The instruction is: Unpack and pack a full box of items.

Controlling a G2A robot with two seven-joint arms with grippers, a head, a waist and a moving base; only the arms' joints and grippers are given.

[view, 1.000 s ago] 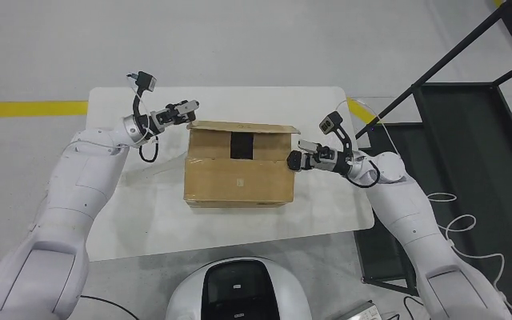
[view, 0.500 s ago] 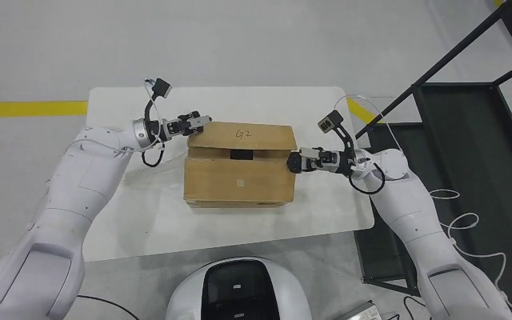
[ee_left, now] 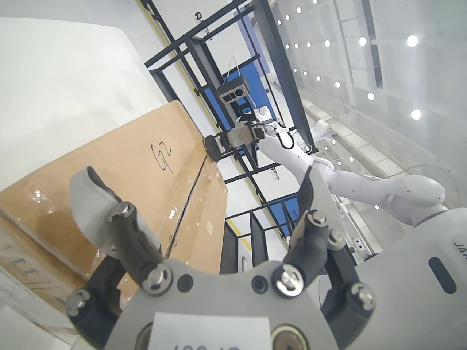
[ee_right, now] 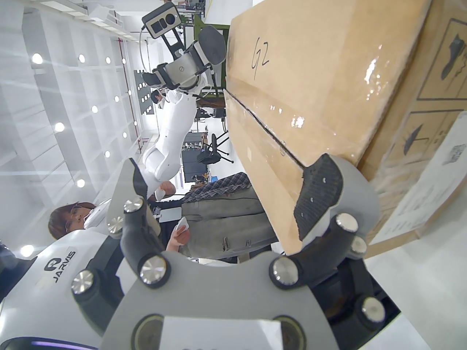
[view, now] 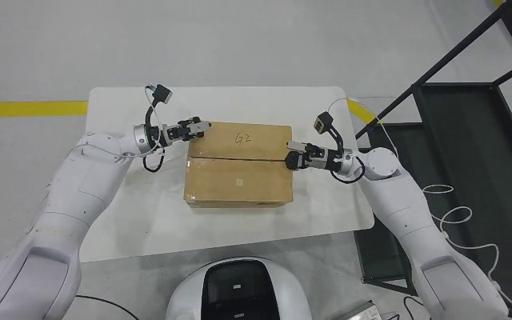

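A brown cardboard box (view: 238, 164) lies in the middle of the white table with both top flaps flat, their seam running across its length; "G2" is handwritten on the far flap. My left gripper (view: 194, 128) is at the box's far-left top corner, open, with one finger (ee_left: 91, 191) lying on the far flap of the box (ee_left: 146, 169) and the other in the air. My right gripper (view: 293, 157) is at the right end of the seam, open; one pad (ee_right: 321, 194) touches the top edge of the box (ee_right: 328, 56). Nothing is held.
The table (view: 128, 208) has bare room to the left, right and front of the box. A black metal rack (view: 448, 96) stands just past the table's right edge. A yellow line (view: 40, 107) crosses the floor at left.
The far flap, half raised a second ago with a dark gap showing, now lies flat. My left gripper came in over the box corner; the right gripper shifted slightly left along the box's end.
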